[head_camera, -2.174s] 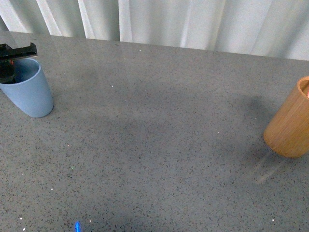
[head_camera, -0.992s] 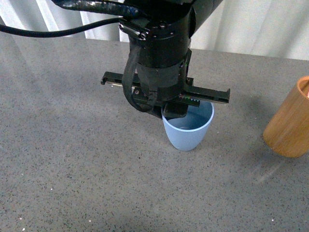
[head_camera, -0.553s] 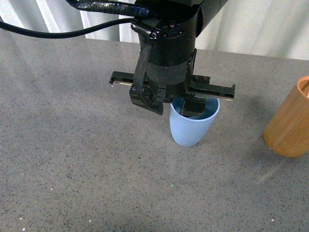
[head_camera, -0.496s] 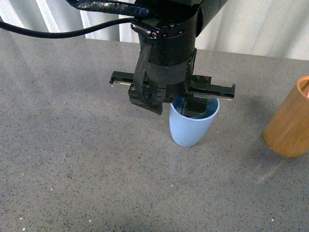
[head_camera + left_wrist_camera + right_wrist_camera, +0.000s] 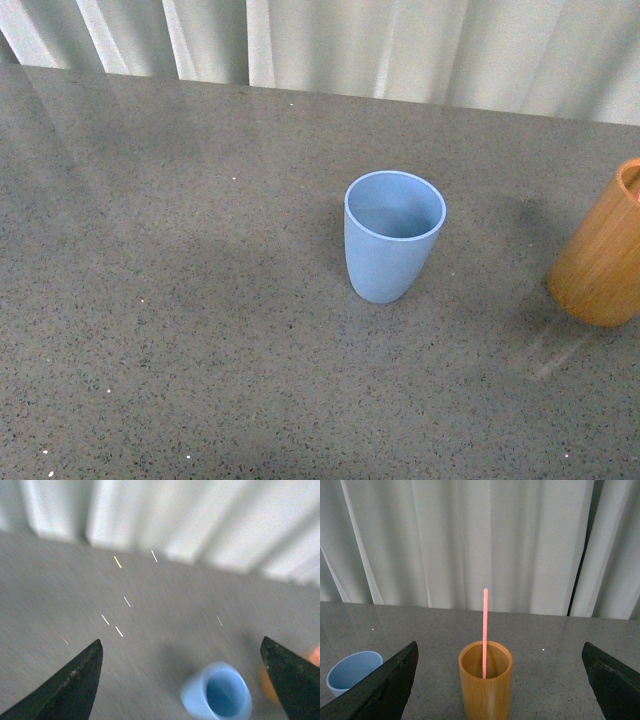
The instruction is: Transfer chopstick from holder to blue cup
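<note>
The blue cup (image 5: 392, 236) stands upright and empty in the middle of the grey table. It also shows blurred in the left wrist view (image 5: 217, 696) and at the edge of the right wrist view (image 5: 351, 672). The orange-brown wooden holder (image 5: 604, 248) stands at the right edge; in the right wrist view the holder (image 5: 485, 686) holds one pinkish-red chopstick (image 5: 485, 630) standing upright. My left gripper (image 5: 182, 680) is open and empty, above and back from the cup. My right gripper (image 5: 500, 682) is open and empty, facing the holder from a short distance. Neither arm shows in the front view.
The grey speckled table (image 5: 200, 300) runs back to white curtains (image 5: 400, 50). Bare tabletop lies to the left of the cup and between the cup and the holder.
The left arm carried the blue cup from the far left to the table's middle, set it down, let go and withdrew out of the front view. The holder has not moved.
</note>
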Robot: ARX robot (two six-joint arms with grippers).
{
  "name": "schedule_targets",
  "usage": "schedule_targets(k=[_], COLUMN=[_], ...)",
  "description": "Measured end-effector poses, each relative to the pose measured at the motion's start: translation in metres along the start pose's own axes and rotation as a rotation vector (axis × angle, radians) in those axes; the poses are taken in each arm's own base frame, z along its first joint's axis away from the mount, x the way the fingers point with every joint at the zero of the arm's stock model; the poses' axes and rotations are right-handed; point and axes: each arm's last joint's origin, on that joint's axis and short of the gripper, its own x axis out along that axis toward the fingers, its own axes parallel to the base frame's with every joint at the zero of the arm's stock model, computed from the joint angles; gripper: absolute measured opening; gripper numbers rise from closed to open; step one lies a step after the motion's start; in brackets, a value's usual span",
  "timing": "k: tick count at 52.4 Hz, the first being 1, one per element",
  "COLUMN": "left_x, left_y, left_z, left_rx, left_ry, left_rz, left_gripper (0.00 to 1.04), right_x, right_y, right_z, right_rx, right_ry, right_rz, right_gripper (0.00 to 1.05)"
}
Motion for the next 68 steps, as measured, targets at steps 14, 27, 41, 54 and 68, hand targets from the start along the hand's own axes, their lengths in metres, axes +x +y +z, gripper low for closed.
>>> schedule_targets(k=[14,27,41,54,68], left_x=[-0.115,-0.131,-0.139,-0.143,-0.150], left_y=[0.073,0.087,0.087,0.087,0.085], left_z=[-0.086,-0.109,-0.122,-0.130,-0.132], left_rx=[0.198,0.224,0.225,0.228,0.230], left_ry=[-0.381,-0.378,-0.376,-0.391,-0.400], left_rz=[0.242,0.244,0.242,0.240,0.239], left_gripper=[0.38,0.04,0.04,0.04,0.04], right_x=[0.000,0.000,0.000,0.000,0.000], right_y=[0.000,0.000,0.000,0.000,0.000], right_z=[0.000,0.000,0.000,0.000,0.000], right_rx=[0.000,0.000,0.000,0.000,0.000], right_ry=[0.000,0.000,0.000,0.000,0.000], right_rz=[0.002,0.000,-0.001,-0.001,0.000], right_gripper=[0.95,0.95,0.95,0.95,0.95])
